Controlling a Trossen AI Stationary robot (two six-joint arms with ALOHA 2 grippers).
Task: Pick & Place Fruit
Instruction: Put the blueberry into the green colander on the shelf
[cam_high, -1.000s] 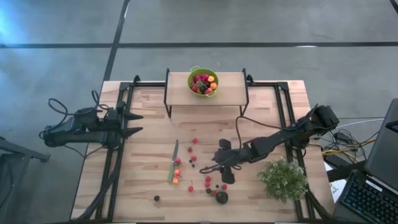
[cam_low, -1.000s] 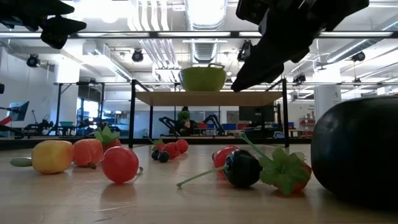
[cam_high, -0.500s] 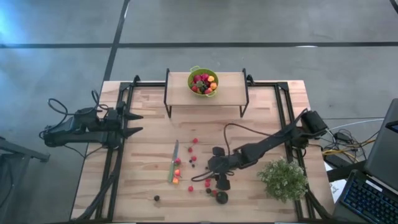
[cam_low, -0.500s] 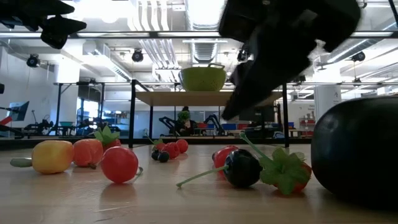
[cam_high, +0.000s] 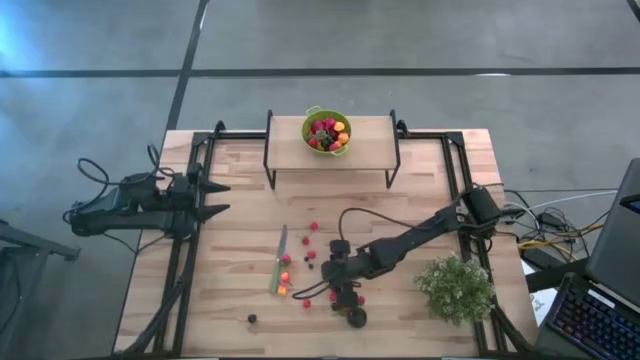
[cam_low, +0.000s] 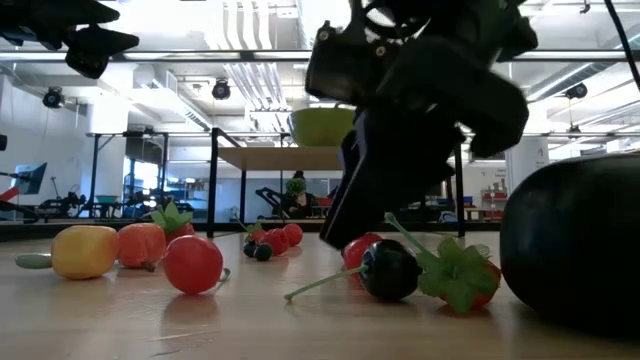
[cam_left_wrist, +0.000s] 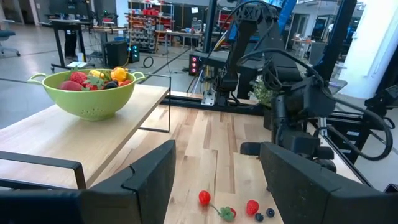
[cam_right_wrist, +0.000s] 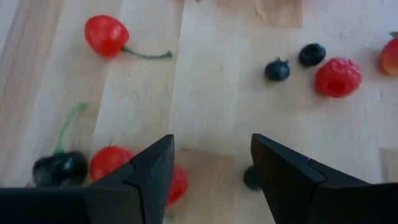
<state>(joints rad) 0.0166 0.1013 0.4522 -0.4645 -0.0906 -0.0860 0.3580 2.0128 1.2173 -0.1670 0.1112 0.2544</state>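
Small fruit pieces (cam_high: 308, 258) lie scattered on the wooden table, mostly red, with a few dark ones and an orange one. A big dark round fruit (cam_high: 355, 317) rests near the table's near edge. More fruit fills a green bowl (cam_high: 327, 131) standing on a raised shelf. My right gripper (cam_high: 335, 278) is open and hovers low over the cluster. In the right wrist view its fingers (cam_right_wrist: 149, 180) stand above a dark cherry (cam_right_wrist: 59, 168) and red pieces (cam_right_wrist: 109, 163), touching nothing. My left gripper (cam_high: 215, 198) waits open at the table's left side.
A green-handled knife (cam_high: 279, 262) lies left of the cluster. A bushy pale-green plant (cam_high: 455, 288) stands at the near right. The black-framed shelf (cam_high: 290, 150) spans the far middle of the table. In the low view the big dark fruit (cam_low: 580, 250) stands close at the right.
My right gripper has moved toward the table's left and near edges and come down over the fruit cluster, staying open. No fruit has moved.
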